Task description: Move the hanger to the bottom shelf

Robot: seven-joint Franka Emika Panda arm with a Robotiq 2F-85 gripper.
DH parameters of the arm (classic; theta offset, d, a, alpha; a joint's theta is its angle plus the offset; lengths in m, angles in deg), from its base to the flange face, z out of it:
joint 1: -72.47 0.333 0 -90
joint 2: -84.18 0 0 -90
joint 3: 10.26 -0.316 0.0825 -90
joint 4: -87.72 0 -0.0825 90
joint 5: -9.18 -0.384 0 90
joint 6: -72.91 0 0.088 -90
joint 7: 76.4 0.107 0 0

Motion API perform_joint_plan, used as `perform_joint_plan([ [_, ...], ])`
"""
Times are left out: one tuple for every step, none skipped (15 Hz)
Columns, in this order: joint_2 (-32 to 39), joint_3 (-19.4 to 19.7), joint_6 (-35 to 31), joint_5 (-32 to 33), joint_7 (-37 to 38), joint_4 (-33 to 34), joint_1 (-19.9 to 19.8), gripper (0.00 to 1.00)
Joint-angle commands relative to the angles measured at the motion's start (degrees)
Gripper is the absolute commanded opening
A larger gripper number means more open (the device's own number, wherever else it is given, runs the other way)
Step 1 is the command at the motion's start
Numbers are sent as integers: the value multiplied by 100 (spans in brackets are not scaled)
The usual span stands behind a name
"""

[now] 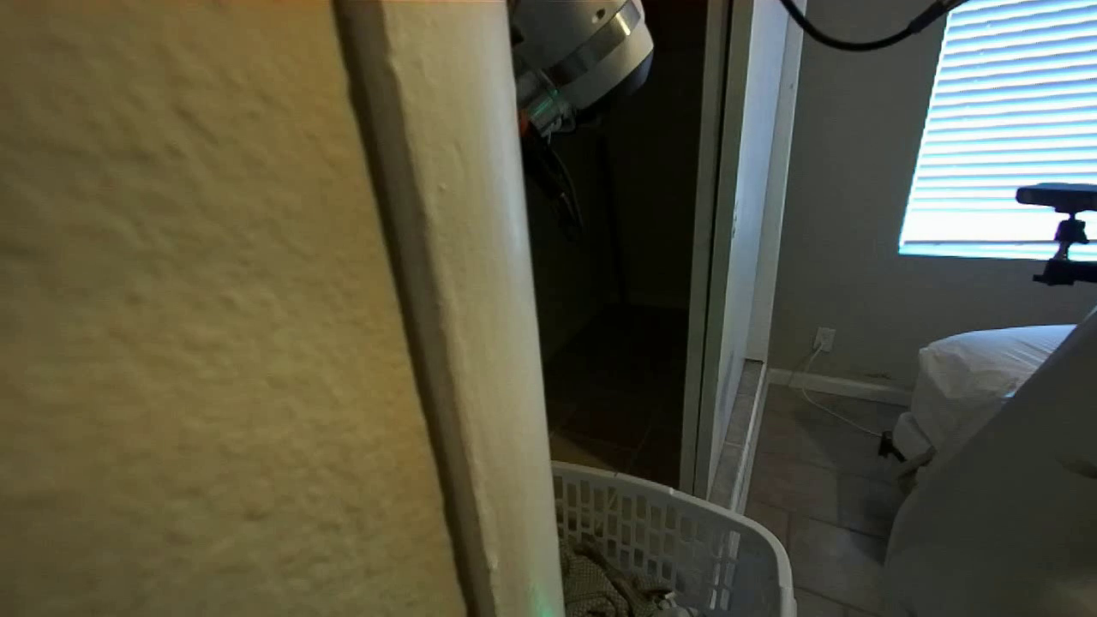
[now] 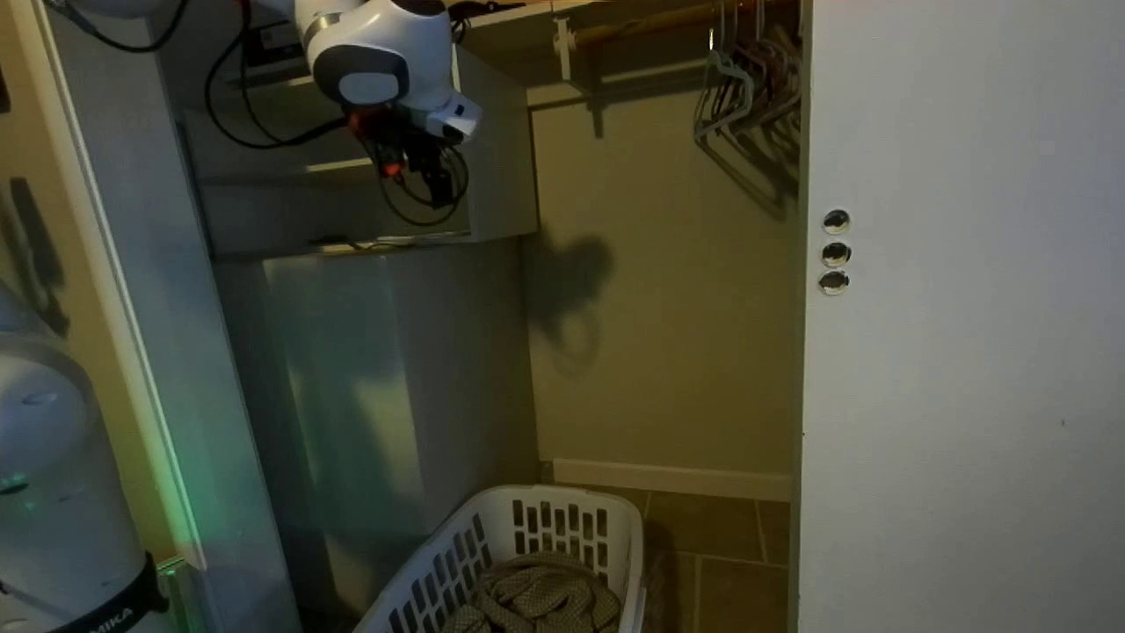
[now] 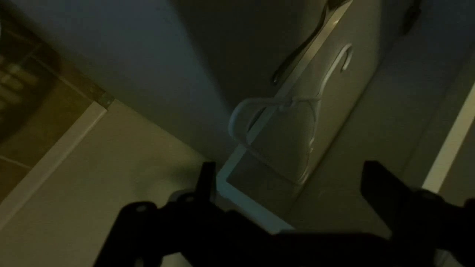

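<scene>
Pale hanger (image 3: 286, 104) lies on the shelf (image 3: 265, 183), partly past its front edge; claw (image 3: 289, 170) stands near the shelf, spread apart.

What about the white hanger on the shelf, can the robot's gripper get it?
Probably yes: the gripper is open, and in the wrist view nothing shows between it and the hanger.

Dim closet (image 2: 668, 334) (bright window (image 1: 998, 146))

Pale hanger (image 3: 286, 104), black hand (image 3: 290, 165)
</scene>
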Motion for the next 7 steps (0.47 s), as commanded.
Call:
perform_joint_plan([
  [-403,222,633,-68,-886,-198,54,100],
  [-488,249,784,-53,-1037,-253,46,100],
  [-554,265,897,-69,-1133,-305,37,100],
  [-325,168,741,-6,-839,-89,-38,100],
  [-383,186,824,-7,-933,-127,-39,100],
  [-426,193,857,-7,-983,-161,-39,100],
  [-455,194,866,-7,-1004,-193,-38,100],
])
